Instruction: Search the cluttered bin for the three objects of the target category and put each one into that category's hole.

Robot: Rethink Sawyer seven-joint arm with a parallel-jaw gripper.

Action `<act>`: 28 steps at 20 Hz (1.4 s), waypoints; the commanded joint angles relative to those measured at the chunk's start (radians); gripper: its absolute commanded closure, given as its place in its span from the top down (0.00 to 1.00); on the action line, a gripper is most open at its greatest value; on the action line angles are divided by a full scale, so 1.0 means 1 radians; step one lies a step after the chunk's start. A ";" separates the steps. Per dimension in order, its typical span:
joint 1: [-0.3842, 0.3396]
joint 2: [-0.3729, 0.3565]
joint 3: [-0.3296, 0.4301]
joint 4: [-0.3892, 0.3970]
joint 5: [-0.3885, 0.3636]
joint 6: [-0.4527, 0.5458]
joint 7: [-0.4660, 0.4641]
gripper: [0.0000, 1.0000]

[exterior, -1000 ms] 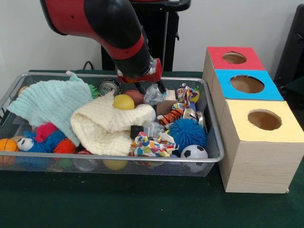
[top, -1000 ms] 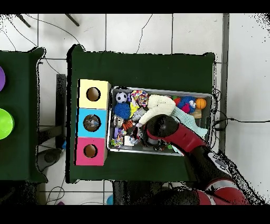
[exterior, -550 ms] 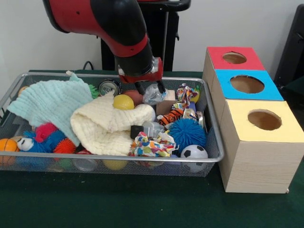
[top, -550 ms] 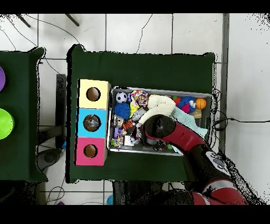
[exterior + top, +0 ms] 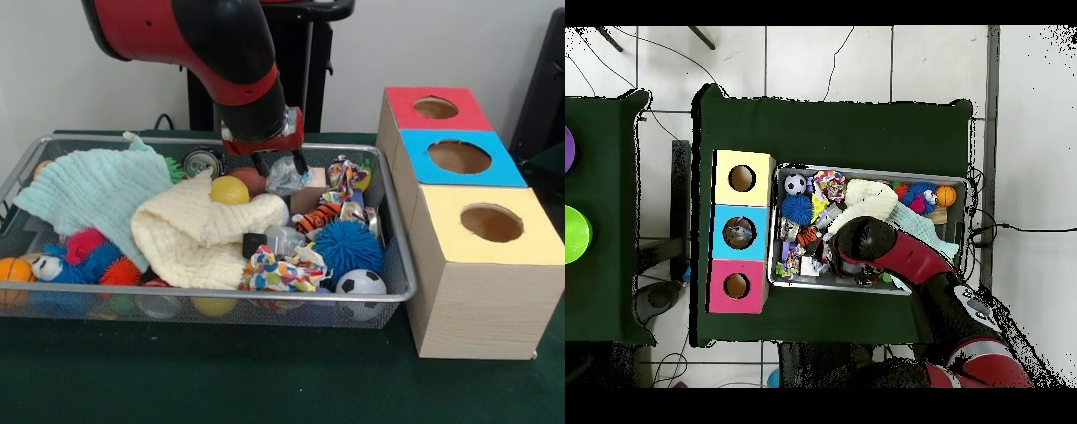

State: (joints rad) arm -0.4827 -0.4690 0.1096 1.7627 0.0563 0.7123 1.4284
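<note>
Green felt covered the table, set against a pale wall on a white tiled floor. Toward the wire bin's far edge the gripper stood open around crinkled clear plastic, beside a smooth yellow ball on the knitted cream cloth. Three wooden boxes with round holes stood against the bin's right edge.

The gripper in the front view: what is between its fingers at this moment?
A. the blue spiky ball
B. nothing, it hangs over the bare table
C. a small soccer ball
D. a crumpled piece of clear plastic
D: the gripper is open around a crumpled piece of clear plastic, over the back of the wire bin.
</note>
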 commanded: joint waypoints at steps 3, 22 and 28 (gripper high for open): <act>-0.054 0.052 0.094 -0.011 -0.031 -0.170 0.045 0.00; -0.099 0.048 0.145 -0.005 -0.055 -0.224 0.051 0.00; -0.164 0.051 0.175 0.052 -0.012 -0.344 0.113 0.00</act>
State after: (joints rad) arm -0.5800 -0.4657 0.1826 1.7847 0.0485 0.6791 1.4284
